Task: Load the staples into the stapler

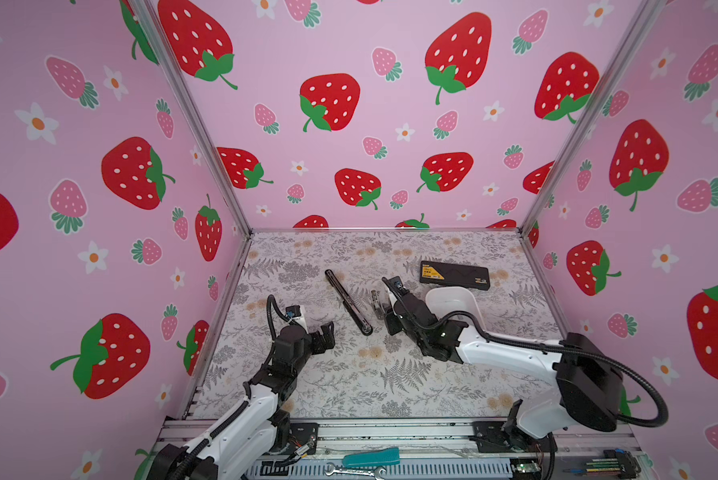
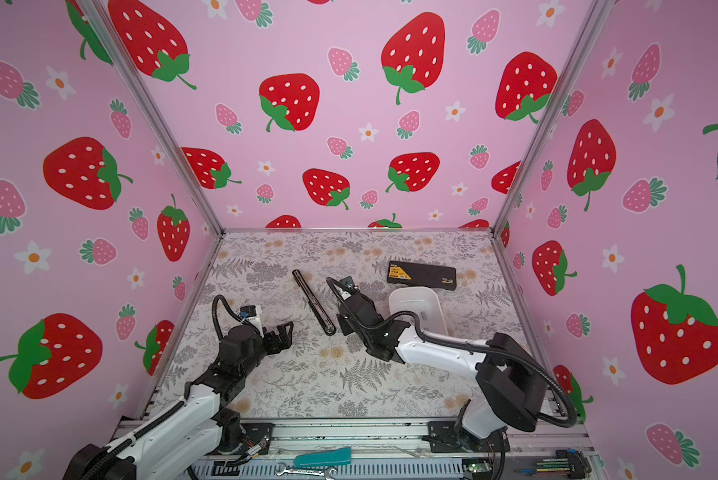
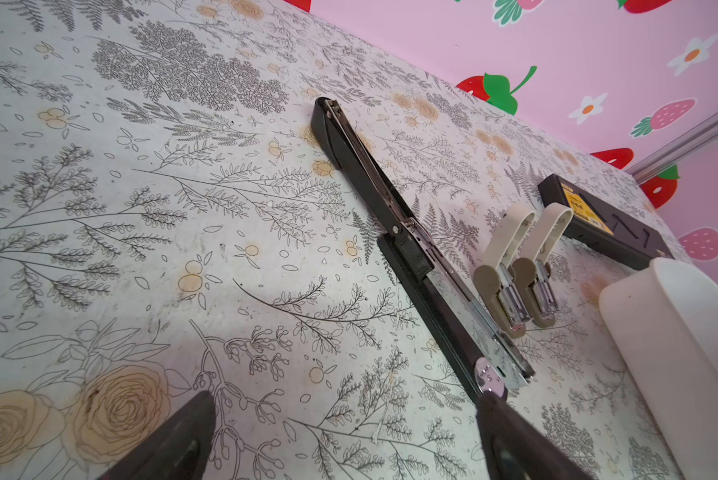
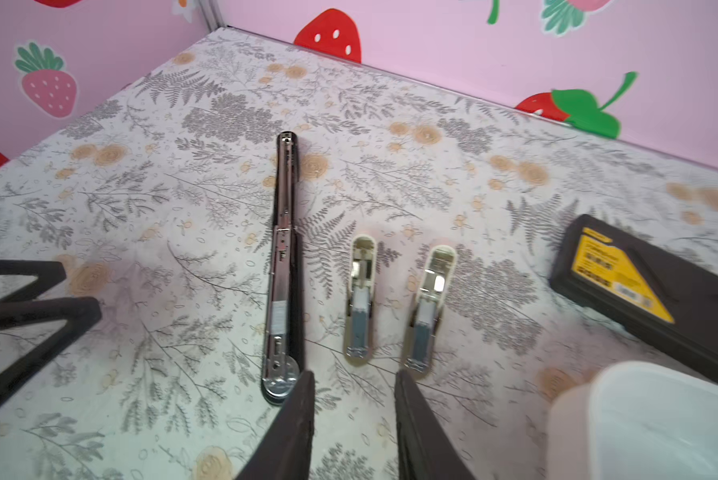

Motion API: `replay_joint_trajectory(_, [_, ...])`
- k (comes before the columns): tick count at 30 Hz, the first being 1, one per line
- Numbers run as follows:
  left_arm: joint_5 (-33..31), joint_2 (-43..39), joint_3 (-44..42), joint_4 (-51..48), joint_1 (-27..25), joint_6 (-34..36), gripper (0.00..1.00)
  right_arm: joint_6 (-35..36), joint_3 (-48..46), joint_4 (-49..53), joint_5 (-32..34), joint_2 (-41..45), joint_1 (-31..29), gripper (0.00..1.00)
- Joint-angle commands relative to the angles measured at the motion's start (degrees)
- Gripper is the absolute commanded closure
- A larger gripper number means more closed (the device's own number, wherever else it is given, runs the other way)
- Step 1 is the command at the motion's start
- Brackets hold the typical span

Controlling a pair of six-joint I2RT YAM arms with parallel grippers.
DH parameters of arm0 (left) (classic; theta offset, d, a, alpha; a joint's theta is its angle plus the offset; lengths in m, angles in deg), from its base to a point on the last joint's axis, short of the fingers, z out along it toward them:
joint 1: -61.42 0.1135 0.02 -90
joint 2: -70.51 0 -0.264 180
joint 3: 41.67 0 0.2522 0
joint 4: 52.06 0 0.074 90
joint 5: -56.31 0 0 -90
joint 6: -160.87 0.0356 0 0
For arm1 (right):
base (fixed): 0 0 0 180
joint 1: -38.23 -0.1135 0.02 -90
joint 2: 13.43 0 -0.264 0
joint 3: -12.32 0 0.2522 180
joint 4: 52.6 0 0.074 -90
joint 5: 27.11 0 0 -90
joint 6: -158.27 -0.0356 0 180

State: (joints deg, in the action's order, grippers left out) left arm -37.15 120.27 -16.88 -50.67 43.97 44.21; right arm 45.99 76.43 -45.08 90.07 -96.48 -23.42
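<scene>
A long black stapler (image 1: 348, 302) lies opened flat mid-table, its metal channel facing up (image 4: 281, 257). A short grey strip of staples (image 4: 279, 318) sits in that channel near the front end. Two small beige staplers (image 4: 359, 299) (image 4: 426, 307) lie open beside it, each with grey staples inside. My right gripper (image 4: 353, 376) hovers just short of them, beside the long stapler's front end, open with nothing between its fingers. My left gripper (image 3: 345, 401) is wide open and empty, low over the table, left of the long stapler's near end (image 1: 365, 330).
A black box with a yellow label (image 1: 454, 274) lies at the back right. A white plastic container (image 1: 449, 291) stands right of the small staplers, close to my right arm. Pink strawberry walls close in the table on three sides.
</scene>
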Motion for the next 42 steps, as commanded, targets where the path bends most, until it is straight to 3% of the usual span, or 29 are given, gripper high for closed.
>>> replay_joint_trajectory(1, [-1.31,1.63,4.14,0.14,0.23,1.60,0.01,-3.75,-4.73,5.54,8.38,5.17,2.09,0.62])
replay_joint_trajectory(5, [-2.11,4.35,5.19,2.74,0.23,4.00,0.01,-7.72,-9.00,9.67,6.61,9.63,8.55,0.66])
replay_joint_trajectory(12, [-8.77,12.98,10.52,4.32,0.30,7.40,0.01,-7.86,-14.94,11.40,1.55,15.59,17.24,0.67])
replay_joint_trajectory(18, [-10.43,22.95,17.93,7.30,0.97,9.92,0.01,-6.01,-14.39,9.36,-3.61,10.34,21.07,0.68])
replay_joint_trajectory(19, [-8.36,24.54,18.76,7.53,2.05,9.81,0.01,-5.59,-13.74,9.17,-3.93,8.69,21.41,0.68])
replay_joint_trajectory(21, [3.48,28.19,19.09,9.52,7.63,7.25,0.01,-5.23,-11.71,10.03,-3.44,4.44,22.42,0.69])
replay_joint_trajectory(23, [8.26,28.43,17.04,13.60,10.40,5.23,0.01,-4.99,-9.46,11.50,-3.90,0.50,24.17,0.73])
replay_joint_trajectory(25, [4.64,25.37,14.26,15.98,10.51,5.09,0.01,-4.08,-7.05,12.77,-6.30,-2.43,26.24,0.77])
replay_joint_trajectory(28, [-0.33,23.12,10.79,17.82,11.61,1.61,0.01,-2.82,-4.86,12.31,-8.92,-5.02,27.61,0.75])
replay_joint_trajectory(36, [10.15,27.87,13.42,17.45,16.58,-1.47,0.01,-5.05,-1.99,11.86,-11.17,-8.97,29.13,0.74])
replay_joint_trajectory(42, [9.34,26.09,10.55,20.38,17.47,-2.74,0.01,-6.54,-4.68,12.29,-8.63,-6.88,29.55,0.70])
